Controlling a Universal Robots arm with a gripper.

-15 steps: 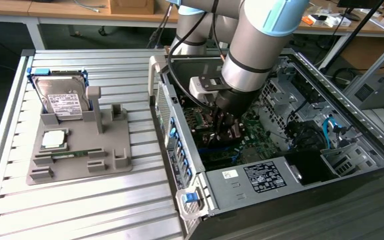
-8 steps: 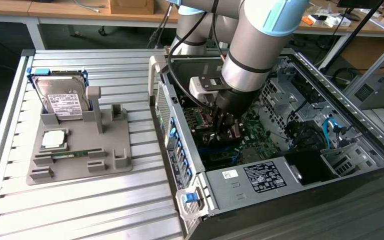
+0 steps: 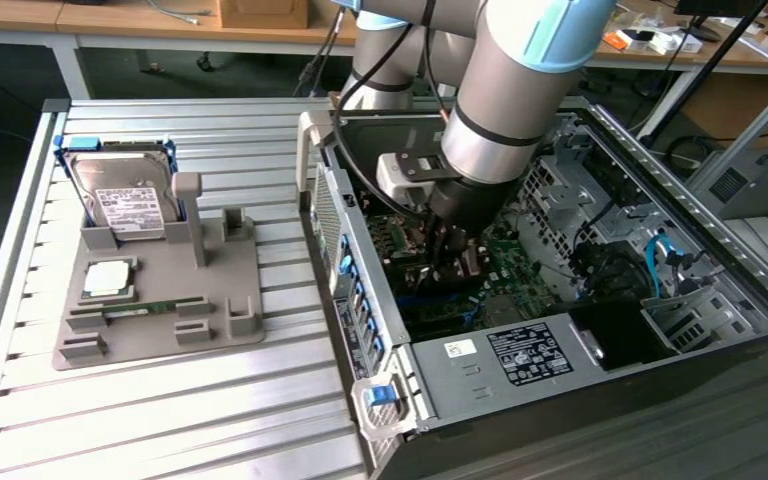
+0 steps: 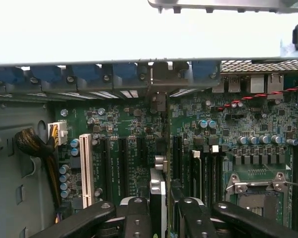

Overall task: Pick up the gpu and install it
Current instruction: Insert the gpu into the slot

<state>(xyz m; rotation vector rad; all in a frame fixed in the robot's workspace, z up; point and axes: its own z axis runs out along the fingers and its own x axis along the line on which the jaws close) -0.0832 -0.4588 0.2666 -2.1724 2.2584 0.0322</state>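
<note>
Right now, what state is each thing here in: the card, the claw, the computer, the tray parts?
gpu: gripped, upright and edge-on over the motherboard slots; seated or not, cannot tell.
gripper: shut on the gpu, inside the case.
case: open, side panel off.
hard drive: standing in its tray holder.
white slot: empty.
CPU socket: looks empty.
</note>
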